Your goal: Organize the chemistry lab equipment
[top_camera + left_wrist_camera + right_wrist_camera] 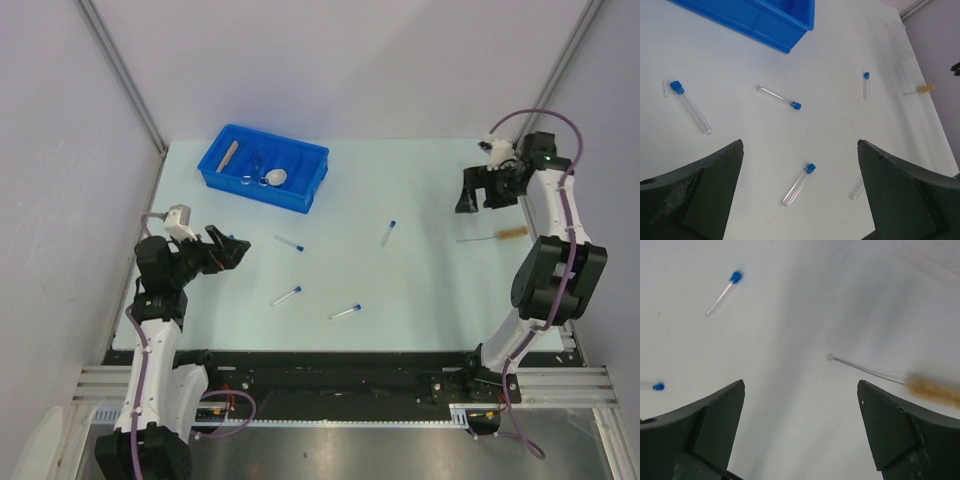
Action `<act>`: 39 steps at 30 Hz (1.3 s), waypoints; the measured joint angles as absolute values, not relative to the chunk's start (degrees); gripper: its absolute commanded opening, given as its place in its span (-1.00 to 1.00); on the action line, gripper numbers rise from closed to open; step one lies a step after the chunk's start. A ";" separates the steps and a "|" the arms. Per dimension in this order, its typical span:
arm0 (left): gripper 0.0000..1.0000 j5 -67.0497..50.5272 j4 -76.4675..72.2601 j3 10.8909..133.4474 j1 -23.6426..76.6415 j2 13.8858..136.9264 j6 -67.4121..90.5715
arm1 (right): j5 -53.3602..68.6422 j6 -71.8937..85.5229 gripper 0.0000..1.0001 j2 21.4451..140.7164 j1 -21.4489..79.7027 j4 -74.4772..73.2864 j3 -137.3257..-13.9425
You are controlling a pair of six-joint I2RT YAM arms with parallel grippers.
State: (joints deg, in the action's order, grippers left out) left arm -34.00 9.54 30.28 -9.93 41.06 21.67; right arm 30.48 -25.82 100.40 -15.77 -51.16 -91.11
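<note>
**A:** What do the arms look like?
**B:** Left arm (150, 345), at eight o'clock, and right arm (555, 275), at three: white links, bulky black joints, a purple cable (545, 112) looped along each.
**A:** And the fingers (695, 195)?
**B:** Dark, matte wedges, a little scuffed.

The thin brown-handled tool (932, 388) is blurred and cropped.

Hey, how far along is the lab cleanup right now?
Partly done. Done: the wooden stick and white dish lie in the blue bin. In hand: nothing; the left gripper and right gripper are both open and empty above the table. Left: at least four blue-capped tubes and the thin brown-handled tool lie loose on the table.
</note>
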 measured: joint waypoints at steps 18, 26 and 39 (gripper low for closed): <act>0.99 -35.14 15.68 32.73 -8.54 40.95 18.63 | 39.18 -68.69 0.99 91.44 -11.33 -66.76 -83.90; 1.00 -34.63 17.39 32.71 -7.14 36.77 17.87 | 27.83 -94.80 0.99 96.68 -18.13 -69.89 -86.63; 1.00 -34.50 17.37 32.71 -6.98 37.87 17.47 | 8.34 -107.04 0.65 112.86 -17.82 -60.18 -92.90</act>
